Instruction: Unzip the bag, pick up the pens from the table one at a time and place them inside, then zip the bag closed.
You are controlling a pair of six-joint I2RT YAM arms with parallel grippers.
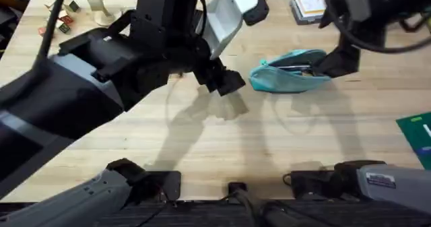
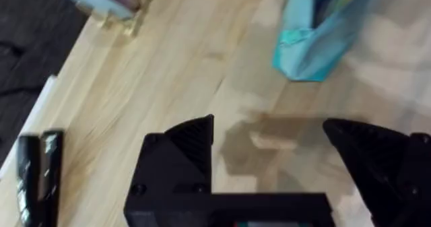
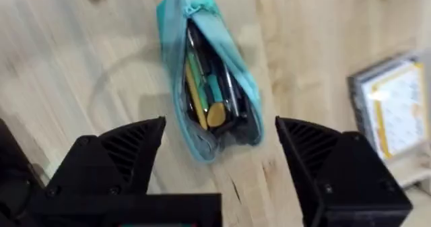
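The bag (image 3: 209, 85) lies unzipped on the table (image 1: 283, 139), pens (image 3: 210, 95) inside, just ahead of the right gripper (image 3: 219, 143), both grippers gaping wide and empty, the left gripper (image 2: 269, 136) farther off

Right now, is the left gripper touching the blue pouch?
Apart. The left wrist view shows bare table between the open left gripper and the pouch; the overhead view shows a gap too.
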